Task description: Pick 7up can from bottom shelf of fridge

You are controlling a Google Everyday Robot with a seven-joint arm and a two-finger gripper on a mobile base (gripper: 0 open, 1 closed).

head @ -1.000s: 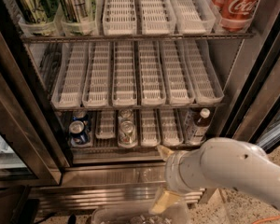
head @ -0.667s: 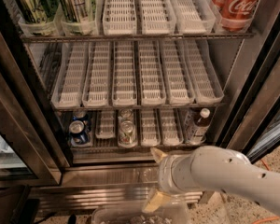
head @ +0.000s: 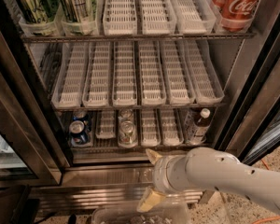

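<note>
The red can (head: 235, 6) top right reads "Coca" in white script; the tool (head: 144, 181) hangs before the fridge (head: 250, 78).

Worktop (head: 102, 146) was the bottom shelf of the fridge (head: 245, 87): dark wire rack, white slotted lane trays (head: 149, 127), steel ledge along the front. I logged its load left to right. Two dark blue cans (head: 78, 130) stood one behind the other in the left lane. The 7up can (head: 127, 131) stood upright at the front of a middle lane, with a second silver top just behind it. A white-capped brown bottle (head: 198, 127) stood upright at far right. The claw (head: 148, 178) hung outside, below the ledge, fingers spread.
</note>
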